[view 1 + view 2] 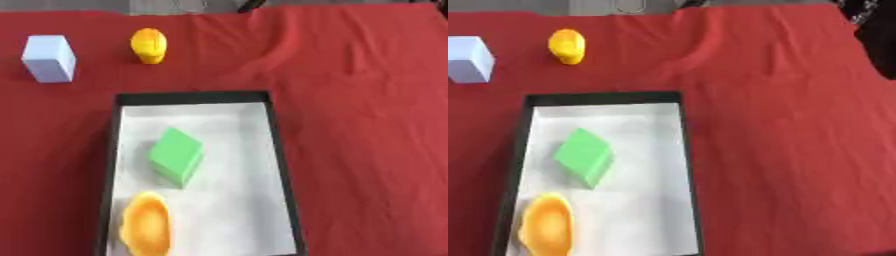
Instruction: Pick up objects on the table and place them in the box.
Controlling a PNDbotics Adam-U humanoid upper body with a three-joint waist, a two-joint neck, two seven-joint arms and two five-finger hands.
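Black-rimmed rectangular box (277, 150) with white floor, long axis running near to far. Inside — green block (177, 156) tilted on edge, orange bowl-shaped piece (146, 223) nearer. Beyond, on red cloth (359, 125) — pale blue block (49, 58), yellow rounded object (149, 45). Right hand partly visible at upper right edge; state unknown.

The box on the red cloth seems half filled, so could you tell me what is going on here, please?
Nothing is being handled right now: only part of the right robot hand shows, at the upper right edge. The black-rimmed box already holds a green block and an orange bowl-shaped thing at its near end. Two things are still out on the red cloth beyond the box: a pale blue block at the far left and a small yellow object beside it. So the sorting looks about half done.
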